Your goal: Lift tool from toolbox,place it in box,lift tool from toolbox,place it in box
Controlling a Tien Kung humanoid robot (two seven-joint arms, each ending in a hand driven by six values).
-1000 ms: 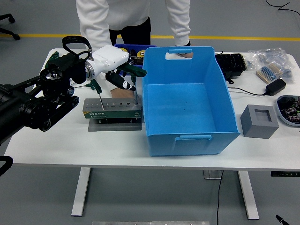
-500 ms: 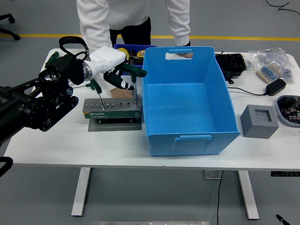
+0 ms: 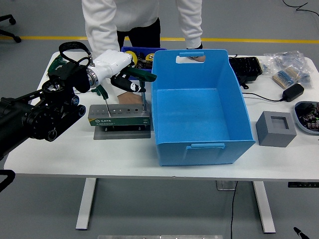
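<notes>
Two green-handled screwdrivers are seen standing in the tool holder (image 3: 119,119) beside the empty blue box (image 3: 199,112), and the left hand (image 3: 124,74) is closed around the right screwdriver (image 3: 142,79), so a straight upward pull is judged next.

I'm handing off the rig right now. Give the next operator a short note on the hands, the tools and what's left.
Left hand: above the tool holder, fingers around the green handle of the right screwdriver, whose shaft is still in its slot.
Right hand: not in view.
Second screwdriver stands in the holder's left end.
Blue box: empty; a person's hand holds its far rim.
Done: nothing boxed. Left: both tools.
</notes>
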